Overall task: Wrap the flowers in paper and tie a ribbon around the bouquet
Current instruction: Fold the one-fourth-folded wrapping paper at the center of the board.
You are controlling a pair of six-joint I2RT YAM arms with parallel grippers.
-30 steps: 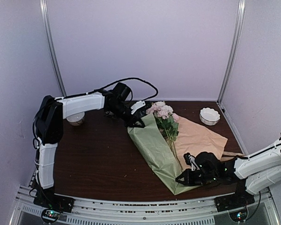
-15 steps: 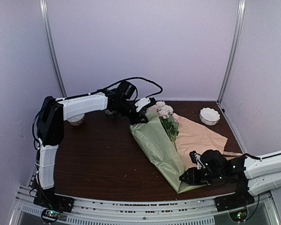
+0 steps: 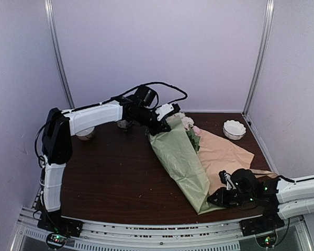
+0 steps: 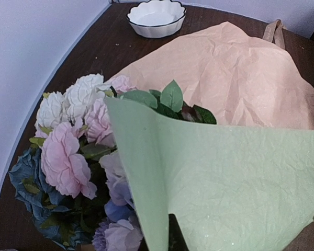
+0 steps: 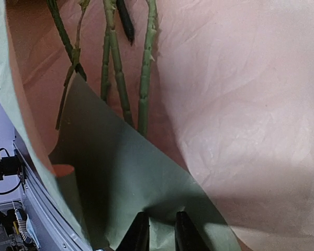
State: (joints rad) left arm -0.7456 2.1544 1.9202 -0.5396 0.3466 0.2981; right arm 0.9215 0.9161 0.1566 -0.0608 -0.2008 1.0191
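From above, the left gripper (image 3: 159, 128) was clamped, apparently on the raised green flap of the paper (image 3: 180, 162), folded over the flowers (image 3: 187, 123); a white bowl (image 3: 234, 129) sat apart by the back right edge; left wrist: blooms poked out beside the flap; right wrist: the right gripper (image 5: 161, 217) straddled the paper's near corner, grip unclear.

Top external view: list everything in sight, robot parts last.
flowers: one bunch, white, pink, lavender and blue, lying in the paper
paper: one sheet, sage green and tan, half folded over the flowers
ribbon: one, beige, at the paper's right edge
scalloped bowl: one, white, far right corner
small dish: one, whitish, far left
table: one, dark brown
left gripper: black, shut on the paper's far corner
right gripper: black, at the paper's near corner
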